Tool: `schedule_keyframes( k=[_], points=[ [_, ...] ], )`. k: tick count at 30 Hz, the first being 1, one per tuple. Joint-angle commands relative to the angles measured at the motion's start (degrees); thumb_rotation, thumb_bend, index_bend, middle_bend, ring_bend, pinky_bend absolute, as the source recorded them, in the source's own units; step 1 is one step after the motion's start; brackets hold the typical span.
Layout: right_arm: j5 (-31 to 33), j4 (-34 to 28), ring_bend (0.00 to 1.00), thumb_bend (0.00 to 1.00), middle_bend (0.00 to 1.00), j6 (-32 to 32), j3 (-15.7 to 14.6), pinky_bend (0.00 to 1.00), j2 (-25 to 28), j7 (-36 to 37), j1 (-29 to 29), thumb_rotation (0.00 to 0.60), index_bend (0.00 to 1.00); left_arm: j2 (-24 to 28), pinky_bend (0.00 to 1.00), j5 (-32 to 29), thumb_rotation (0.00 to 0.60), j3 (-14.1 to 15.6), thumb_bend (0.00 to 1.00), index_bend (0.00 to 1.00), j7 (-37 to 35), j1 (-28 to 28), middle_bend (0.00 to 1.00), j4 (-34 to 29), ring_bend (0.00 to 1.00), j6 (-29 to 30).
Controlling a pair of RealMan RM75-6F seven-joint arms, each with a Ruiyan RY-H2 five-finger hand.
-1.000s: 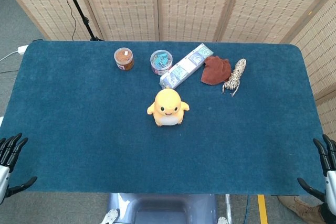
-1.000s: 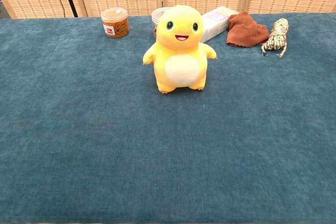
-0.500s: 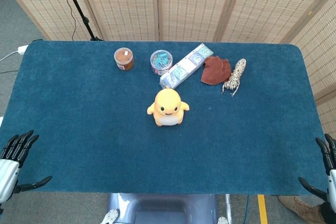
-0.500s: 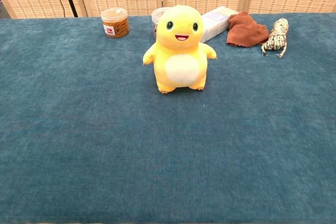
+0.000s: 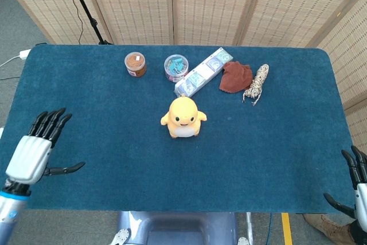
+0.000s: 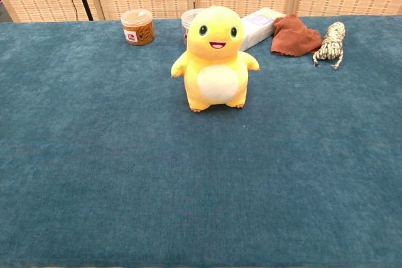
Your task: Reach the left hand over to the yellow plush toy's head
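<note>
The yellow plush toy (image 5: 183, 117) stands upright near the middle of the blue table, facing the front edge; the chest view shows its smiling head (image 6: 217, 31) and white belly. My left hand (image 5: 37, 149) hovers over the table's front left part, far to the left of the toy, its fingers spread and nothing in it. At the front right corner, off the table's edge, my right hand (image 5: 356, 186) shows only in part, fingers apart and empty. Neither hand appears in the chest view.
Along the back stand a brown-lidded jar (image 5: 135, 64), a clear tub of small items (image 5: 175, 67), a long white box (image 5: 203, 72), a rust-red cloth (image 5: 235, 77) and a coiled rope (image 5: 256, 83). Woven screens close off the back.
My left hand has risen from below the front left edge and moved up and inward over the table. The right hand has barely shifted; the toy is unmoved.
</note>
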Motion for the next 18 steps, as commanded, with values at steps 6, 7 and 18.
schedule_keyframes(
  k=[6,7,18],
  points=[
    [2.5,0.2,0.0,0.0,0.0,-2.9,0.6,0.0,-0.2,-0.1,1.2,0.6,0.0,-10.1,0.0,-12.2,0.09,-9.5,0.0,0.0,11.8,-15.7,0.0,-0.9,0.0,-11.5],
    [2.7,0.1,0.0,0.0,0.0,-3.1,0.6,0.0,-0.2,-0.1,1.3,0.6,0.0,-11.7,0.0,-14.2,0.087,-10.0,0.0,0.0,13.6,-17.3,0.0,-0.3,0.0,-12.4],
    [5.9,0.2,0.0,0.0,0.0,-5.1,1.6,0.0,-0.1,0.6,2.2,0.6,0.0,-24.7,0.0,-27.6,0.037,-15.8,0.0,0.0,21.3,-32.2,0.0,11.0,0.0,-18.8]
  ],
)
